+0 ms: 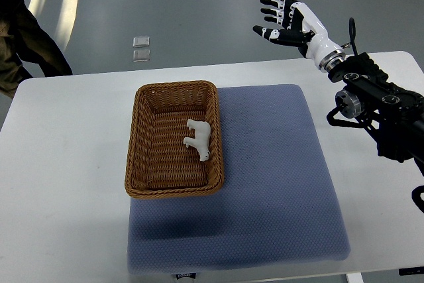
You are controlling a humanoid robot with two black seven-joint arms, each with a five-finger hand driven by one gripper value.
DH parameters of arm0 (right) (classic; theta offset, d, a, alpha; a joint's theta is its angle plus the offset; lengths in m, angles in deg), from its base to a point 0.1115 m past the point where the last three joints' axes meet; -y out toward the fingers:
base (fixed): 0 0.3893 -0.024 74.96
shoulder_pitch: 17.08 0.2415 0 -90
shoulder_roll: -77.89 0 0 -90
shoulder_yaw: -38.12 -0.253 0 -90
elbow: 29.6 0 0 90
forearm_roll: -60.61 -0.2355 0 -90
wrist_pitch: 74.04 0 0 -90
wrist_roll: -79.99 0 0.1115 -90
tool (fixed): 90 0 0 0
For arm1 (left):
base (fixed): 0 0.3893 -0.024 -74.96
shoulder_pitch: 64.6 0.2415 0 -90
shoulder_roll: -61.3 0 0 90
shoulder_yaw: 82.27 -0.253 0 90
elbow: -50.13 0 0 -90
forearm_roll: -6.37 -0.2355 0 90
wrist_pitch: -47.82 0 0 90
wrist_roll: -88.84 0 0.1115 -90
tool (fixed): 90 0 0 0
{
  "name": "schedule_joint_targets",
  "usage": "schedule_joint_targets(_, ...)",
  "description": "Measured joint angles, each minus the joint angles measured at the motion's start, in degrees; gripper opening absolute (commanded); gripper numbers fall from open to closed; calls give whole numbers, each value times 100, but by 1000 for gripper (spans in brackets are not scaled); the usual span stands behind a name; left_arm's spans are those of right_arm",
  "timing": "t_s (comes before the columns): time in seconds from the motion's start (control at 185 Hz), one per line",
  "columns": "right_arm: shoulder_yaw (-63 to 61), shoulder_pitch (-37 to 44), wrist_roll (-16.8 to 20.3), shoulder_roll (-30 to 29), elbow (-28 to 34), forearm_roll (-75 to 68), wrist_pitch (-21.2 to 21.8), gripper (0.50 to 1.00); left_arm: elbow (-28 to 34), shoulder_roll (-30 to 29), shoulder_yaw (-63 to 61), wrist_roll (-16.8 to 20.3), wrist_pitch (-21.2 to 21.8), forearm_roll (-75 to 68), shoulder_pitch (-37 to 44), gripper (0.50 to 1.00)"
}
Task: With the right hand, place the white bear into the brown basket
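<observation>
A small white bear point(199, 139) lies inside the brown wicker basket point(143, 104), toward its right wall. The basket stands on the left part of a blue-grey mat point(278, 164) on the white table. My right hand point(283, 19) is raised beyond the table's far edge, well up and to the right of the basket. Its fingers are spread and hold nothing. The black forearm runs back to the picture's right edge.
The white table point(59, 157) extends left of the basket. A person's dark clothing point(23, 38) shows at the far left, beyond the table. Two small clear squares point(140, 48) lie on the grey floor behind the table.
</observation>
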Motion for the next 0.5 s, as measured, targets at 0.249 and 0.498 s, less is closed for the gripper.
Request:
schedule_joint_targets(0.249, -1, -205, 38, 57, -161, -1065, 39, 901, 0, 0, 0, 0, 0, 0, 0, 1000)
schedule_joint_targets(0.498, -1, -470, 272, 59, -205, -1671, 62, 919, 0, 0, 0, 1, 0, 0, 8, 1000)
